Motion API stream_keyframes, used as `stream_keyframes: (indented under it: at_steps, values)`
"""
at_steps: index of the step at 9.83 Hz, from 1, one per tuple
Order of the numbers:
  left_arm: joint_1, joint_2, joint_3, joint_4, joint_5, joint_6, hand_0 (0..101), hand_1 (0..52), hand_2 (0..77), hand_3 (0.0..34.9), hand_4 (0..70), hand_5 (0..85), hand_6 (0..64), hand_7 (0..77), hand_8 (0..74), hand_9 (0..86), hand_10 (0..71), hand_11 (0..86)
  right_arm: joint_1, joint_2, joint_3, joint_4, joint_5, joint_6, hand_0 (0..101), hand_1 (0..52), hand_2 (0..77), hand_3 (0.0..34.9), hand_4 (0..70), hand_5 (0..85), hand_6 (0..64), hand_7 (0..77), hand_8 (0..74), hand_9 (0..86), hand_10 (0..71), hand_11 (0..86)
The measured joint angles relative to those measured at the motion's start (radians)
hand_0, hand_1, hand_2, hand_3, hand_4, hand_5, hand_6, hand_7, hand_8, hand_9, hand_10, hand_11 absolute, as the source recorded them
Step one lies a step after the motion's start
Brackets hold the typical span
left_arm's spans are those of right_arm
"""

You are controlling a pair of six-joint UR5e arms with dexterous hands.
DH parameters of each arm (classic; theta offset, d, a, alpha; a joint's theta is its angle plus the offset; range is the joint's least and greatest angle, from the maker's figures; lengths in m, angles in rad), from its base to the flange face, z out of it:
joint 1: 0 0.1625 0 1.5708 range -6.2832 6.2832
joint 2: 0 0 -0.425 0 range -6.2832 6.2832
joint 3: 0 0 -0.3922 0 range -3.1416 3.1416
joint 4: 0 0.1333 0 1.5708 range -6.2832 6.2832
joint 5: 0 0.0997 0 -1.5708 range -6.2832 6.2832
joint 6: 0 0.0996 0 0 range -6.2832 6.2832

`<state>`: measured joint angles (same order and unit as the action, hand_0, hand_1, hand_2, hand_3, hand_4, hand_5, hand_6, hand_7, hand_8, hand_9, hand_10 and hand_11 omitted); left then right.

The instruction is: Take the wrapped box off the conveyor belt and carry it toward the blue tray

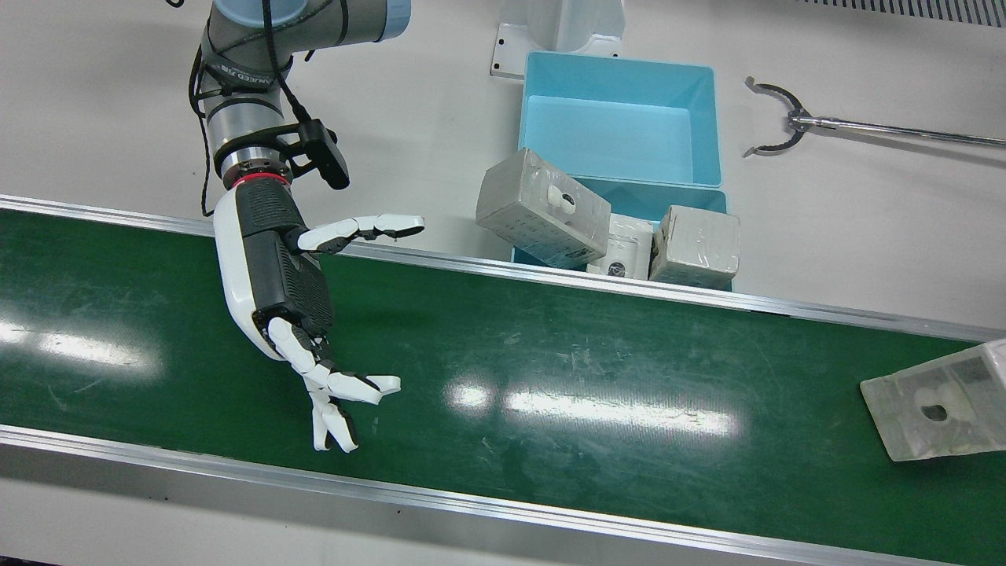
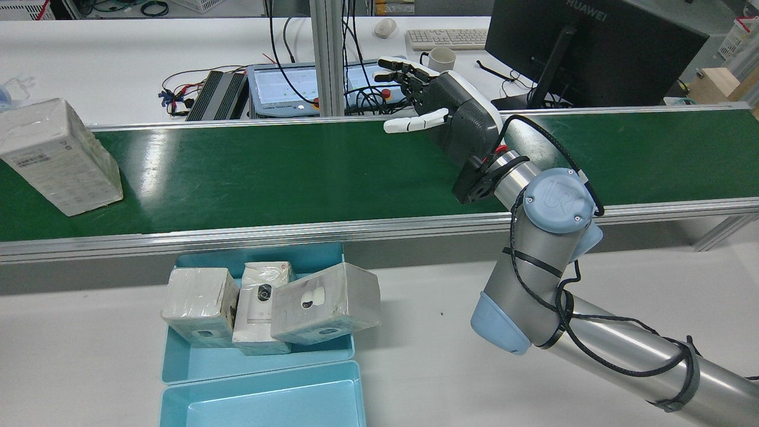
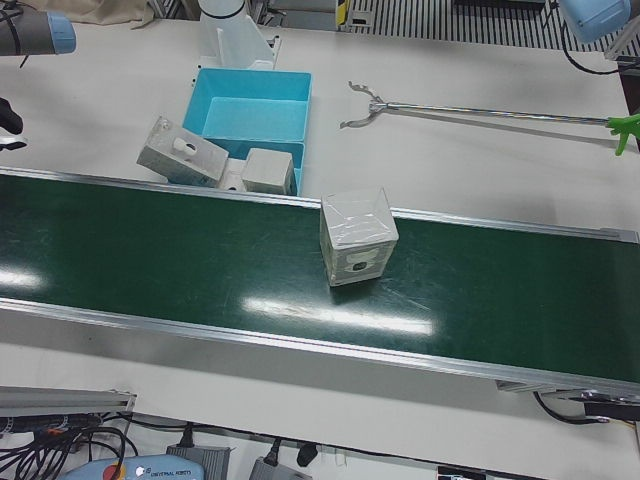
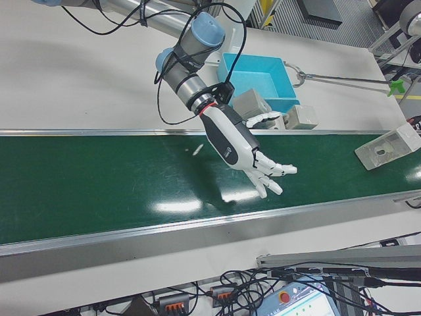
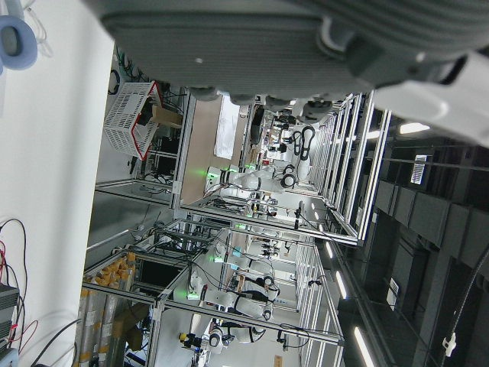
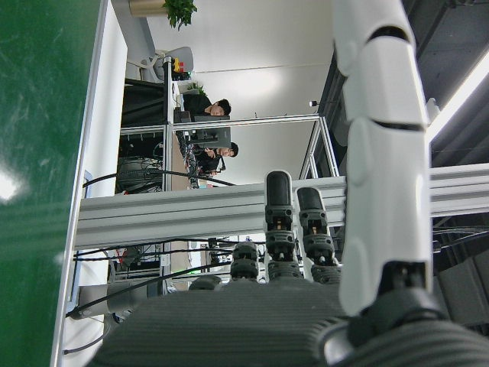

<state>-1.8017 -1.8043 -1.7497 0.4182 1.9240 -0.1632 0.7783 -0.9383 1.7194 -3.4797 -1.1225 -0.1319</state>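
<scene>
Green conveyor belt runs across the station between aluminium rails, with white tabletop on both sides of it. Over the belt hangs the right hand, its palm turned sideways and its fingers spread apart, holding nothing; in the right-front view the same hand hovers above the belt surface without touching it. The thumb points along the rail on the tray side.

Well away from that hand along the belt, toward the robot's left, stands the wrapped box, upright on the green surface and covered in clear film. In the front view it shows only partly at the edge, and in the rear view it sits at the far left end of the belt. Nothing touches it.

Off the belt, on the robot's side of the rail and between the hand and the wrapped box, lies the blue tray, made of two compartments. The compartment nearer the rail holds three wrapped packages; the one closest to the hand leans tilted over the tray wall. The farther compartment has nothing in it.

Beyond the tray on the white table lies a long metal reacher tool with a clawed end.

Of the left hand, only the palm, thumb and finger knuckles appear in its own camera, so whether its fingers are apart or together cannot be told.
</scene>
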Motion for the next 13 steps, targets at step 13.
stream_keyframes:
  at_steps: [13]
  values:
    - [0.0, 0.0, 0.0, 0.0, 0.0, 0.0, 0, 0.0, 0.5, 0.0, 0.5, 1.1, 0.5, 0.5, 0.5, 0.0, 0.5, 0.0, -0.065, 0.078, -0.061, 0.0, 0.009, 0.001, 49, 15.8, 12.5, 0.0, 17.5, 16.9, 10.9, 31.1, 3.8, 9.3, 0.0, 0.5]
